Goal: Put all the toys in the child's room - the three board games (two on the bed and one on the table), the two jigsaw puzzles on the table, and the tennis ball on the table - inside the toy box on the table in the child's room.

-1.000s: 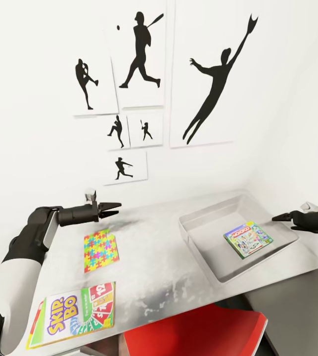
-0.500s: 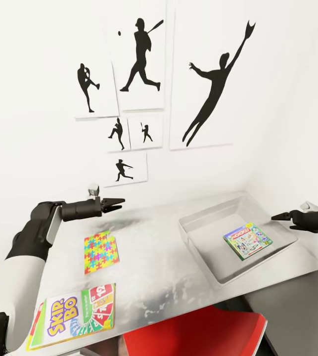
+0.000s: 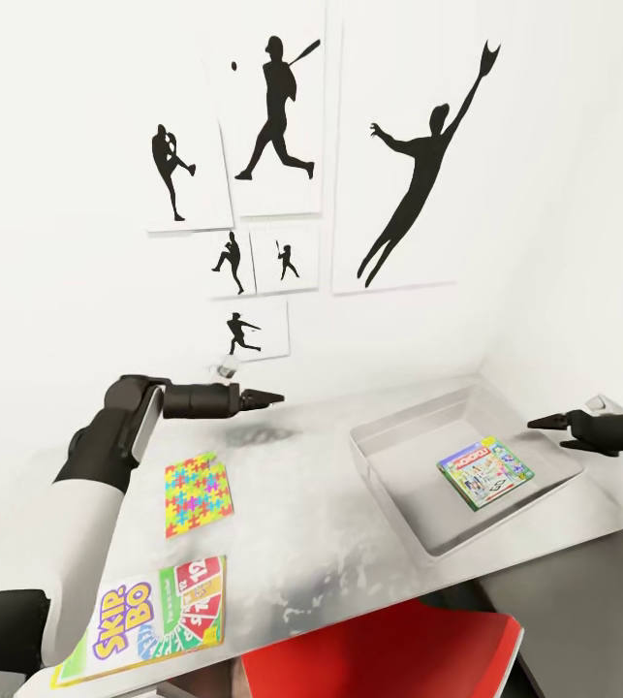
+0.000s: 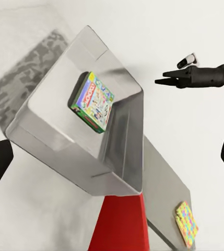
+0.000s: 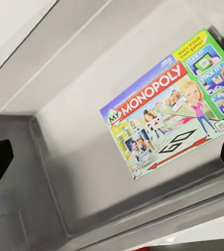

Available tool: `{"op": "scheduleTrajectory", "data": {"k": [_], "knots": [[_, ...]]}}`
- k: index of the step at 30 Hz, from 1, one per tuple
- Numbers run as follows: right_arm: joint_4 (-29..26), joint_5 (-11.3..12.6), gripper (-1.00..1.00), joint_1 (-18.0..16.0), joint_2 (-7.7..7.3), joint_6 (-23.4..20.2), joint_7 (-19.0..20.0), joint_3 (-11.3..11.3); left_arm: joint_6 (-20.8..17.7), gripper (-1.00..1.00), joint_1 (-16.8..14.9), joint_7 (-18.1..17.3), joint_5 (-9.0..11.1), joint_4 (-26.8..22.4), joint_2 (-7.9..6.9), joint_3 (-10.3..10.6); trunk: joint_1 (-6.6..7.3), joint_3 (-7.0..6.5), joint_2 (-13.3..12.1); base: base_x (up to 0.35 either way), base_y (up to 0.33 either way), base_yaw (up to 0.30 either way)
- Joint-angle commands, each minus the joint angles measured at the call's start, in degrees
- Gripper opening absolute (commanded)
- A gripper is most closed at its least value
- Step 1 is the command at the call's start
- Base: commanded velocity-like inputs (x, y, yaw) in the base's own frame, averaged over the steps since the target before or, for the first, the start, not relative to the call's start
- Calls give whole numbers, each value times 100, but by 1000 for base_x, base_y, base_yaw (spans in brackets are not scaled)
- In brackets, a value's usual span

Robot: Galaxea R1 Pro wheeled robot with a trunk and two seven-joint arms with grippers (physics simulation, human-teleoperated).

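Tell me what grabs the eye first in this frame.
The black baseball silhouettes on the white wall above the table stand out first. Below, a Monopoly box lies in the grey bin at the right, while a bright puzzle and a Skip-Bo box lie at the left.

The table (image 3: 350,543) top looks like smooth grey metal with dull mottled reflections. The toy box (image 3: 398,485) has a similar satin grey finish. The Monopoly box (image 3: 485,470) is glossy printed cardboard. The chair (image 3: 379,659) is smooth red plastic.
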State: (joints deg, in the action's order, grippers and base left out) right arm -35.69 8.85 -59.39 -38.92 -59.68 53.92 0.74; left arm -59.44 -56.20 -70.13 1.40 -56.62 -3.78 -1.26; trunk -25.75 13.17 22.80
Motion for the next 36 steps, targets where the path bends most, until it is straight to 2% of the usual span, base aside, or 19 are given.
{"op": "scheduleTrajectory", "data": {"k": [1,10,14,21,30,36], "knots": [[1,21,100,-3,-1,-32,5,5,-56,100,-16,14,-31,2,34,8,-3,12,12,0,0,0],[13,46,100,24,-2,-32,12,5,-56,100,-54,565,-629,10,439,36,-3,-1,12,0,0,-39],[28,46,100,49,-2,-32,7,5,-56,100,-56,661,-724,10,511,38,-3,-23,12,0,0,-159],[10,45,100,65,-3,-32,5,6,-56,100,-57,705,-764,10,547,38,-3,-64,12,0,0,-172],[-6,49,100,68,-43,-32,12,11,-56,100,-58,717,-780,-13,545,38,-3,-76,12,0,0,-37],[-143,106,100,121,153,14,-182,181,66,100,-89,911,-578,182,741,232,-3,-76,12,0,0,0]]}}
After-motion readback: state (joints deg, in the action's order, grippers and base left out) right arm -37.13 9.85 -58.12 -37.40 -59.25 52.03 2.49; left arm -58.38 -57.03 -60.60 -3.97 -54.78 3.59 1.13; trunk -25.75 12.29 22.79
